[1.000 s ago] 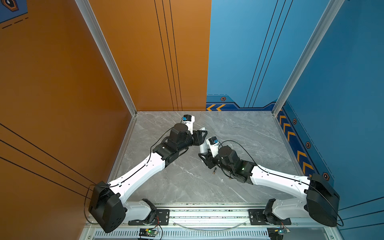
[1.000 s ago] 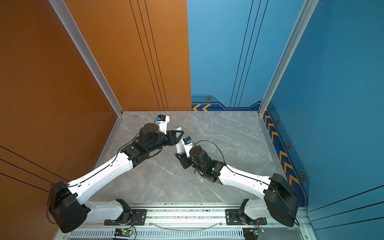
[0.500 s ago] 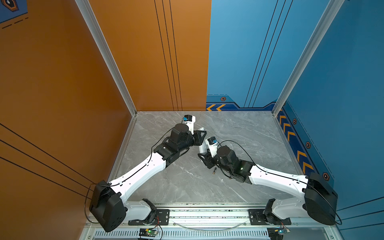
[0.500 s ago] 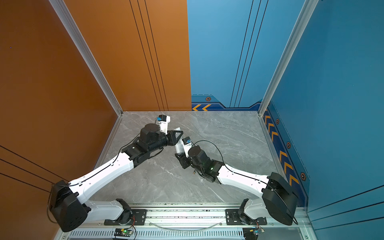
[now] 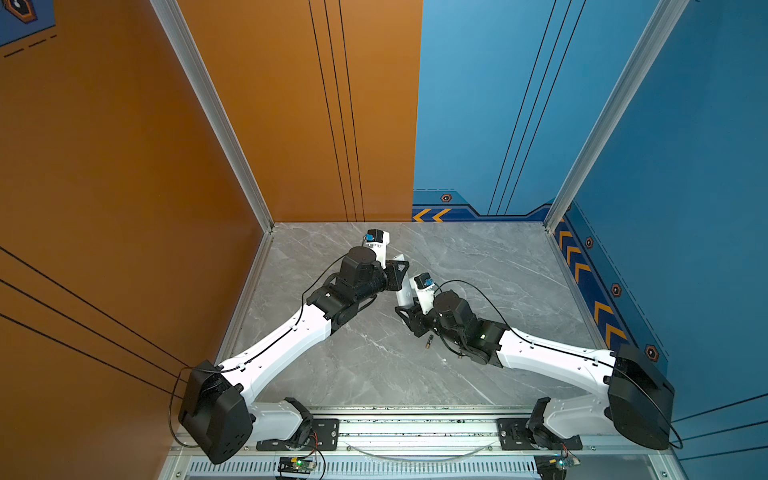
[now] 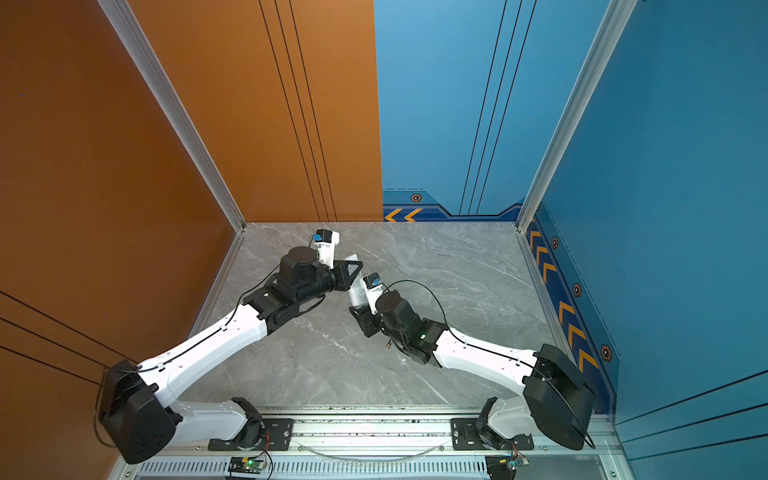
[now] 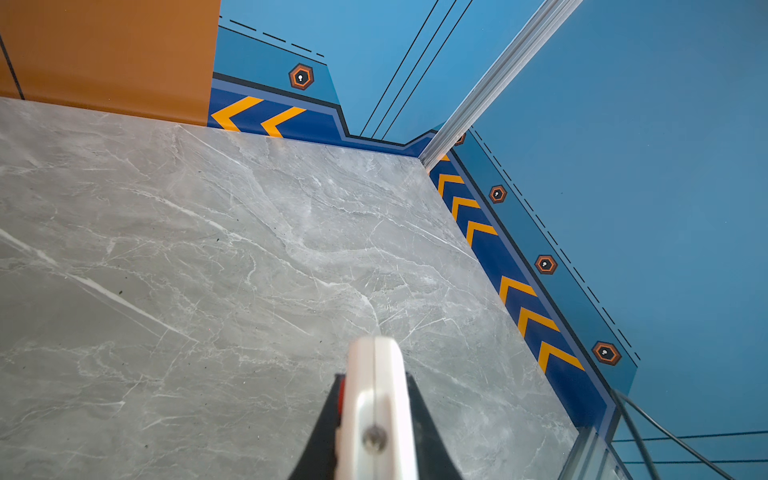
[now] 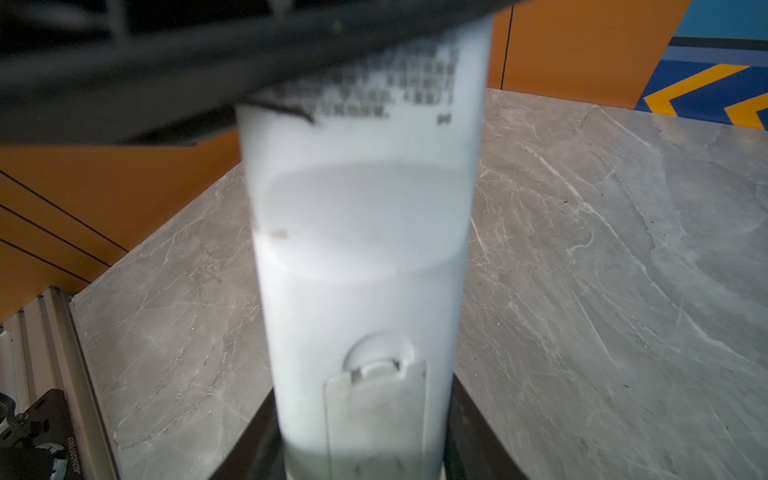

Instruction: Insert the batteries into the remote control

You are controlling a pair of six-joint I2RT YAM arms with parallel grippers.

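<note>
Grey marbled tabletop (image 5: 478,270) lies between an orange wall (image 5: 291,124) and a blue wall (image 5: 498,104), and both arms share the remote control (image 8: 361,249).

The left gripper (image 7: 374,386) has its fingers (image 7: 328,419) pressed onto the remote's two faces near one end, which juts just past the fingertips. The right gripper (image 8: 363,399) pinches the other end across its width. The battery cover (image 8: 376,415) lies between its fingers (image 8: 469,432), and its latch looks shut.

One battery (image 5: 429,341) lies loose on the table, just to the right of the right fingers; I cannot find the second.

Risks, as I judge them:
- **Twisting:** two rigid grips on one slim bar may twist it or lever it out if one arm moves while the other holds on.
- **Blocked cover:** the right fingers flank the cover and may stop it from coming off.
- **Rolling battery:** the right arm or its cable (image 5: 478,286) may nudge the round battery and set it rolling.
</note>
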